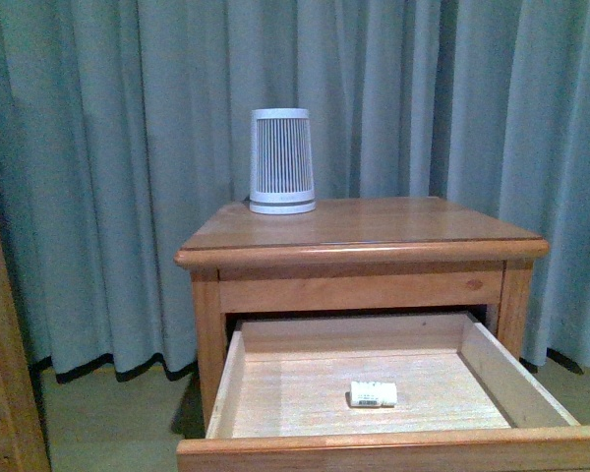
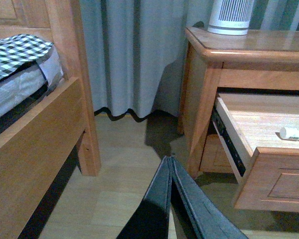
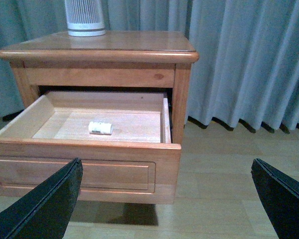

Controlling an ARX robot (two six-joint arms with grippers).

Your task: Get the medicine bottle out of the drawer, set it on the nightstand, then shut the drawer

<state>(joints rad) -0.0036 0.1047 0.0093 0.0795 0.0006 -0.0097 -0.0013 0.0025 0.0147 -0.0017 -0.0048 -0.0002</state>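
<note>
The orange-brown nightstand (image 1: 374, 228) stands before the curtain with its upper drawer (image 1: 275, 388) pulled fully out. The small white medicine bottle (image 1: 373, 394) lies on its side on the drawer's pale floor, also visible in the left wrist view (image 2: 294, 133) and the right wrist view (image 3: 100, 127). Neither arm shows in the front view. My left gripper (image 2: 171, 159) is shut with nothing in it, low over the floor left of the nightstand. My right gripper (image 3: 167, 167) is wide open and empty, in front of the drawer's panel front (image 3: 84, 169) and off to its right.
A tall white ribbed cylinder (image 1: 282, 161) stands at the back left of the nightstand top. A wooden bed frame (image 2: 45, 124) with a checked cover (image 2: 15, 52) lies left of the nightstand. Grey-blue curtains (image 1: 108, 147) hang behind. Wood floor (image 3: 229, 169) lies to the drawer's right.
</note>
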